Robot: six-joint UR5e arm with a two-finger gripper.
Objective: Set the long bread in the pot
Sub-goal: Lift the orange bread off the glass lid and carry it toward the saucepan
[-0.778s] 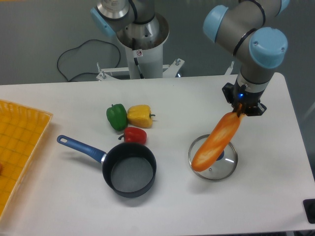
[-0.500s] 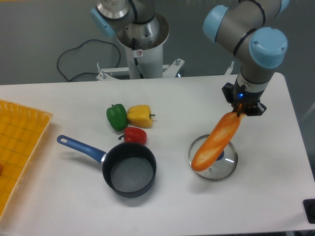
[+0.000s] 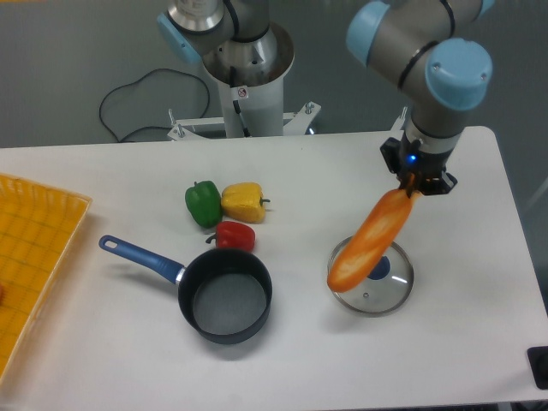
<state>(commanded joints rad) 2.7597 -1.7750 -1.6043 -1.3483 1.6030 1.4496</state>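
The saucepan [image 3: 224,297] sat on the worktop [image 3: 128,360], well left of the glass lid [image 3: 372,276]. Above that lid hung the long bread [image 3: 370,241], slanted, its top end pinched in the closed tool [image 3: 417,181]; glossy, stiff, probably light, liable to swing

hand [image 3: 413,183] grips the long bread [image 3: 370,241], seemingly above the glass lid [image 3: 382,284].

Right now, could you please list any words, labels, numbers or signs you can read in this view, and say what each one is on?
No text can be read anywhere in this view.
Small round red-and-white sticker on the white robot base column: a sign, too small to make out.
The long bread, pot, glass lid, peppers and yellow tray: no markings visible.
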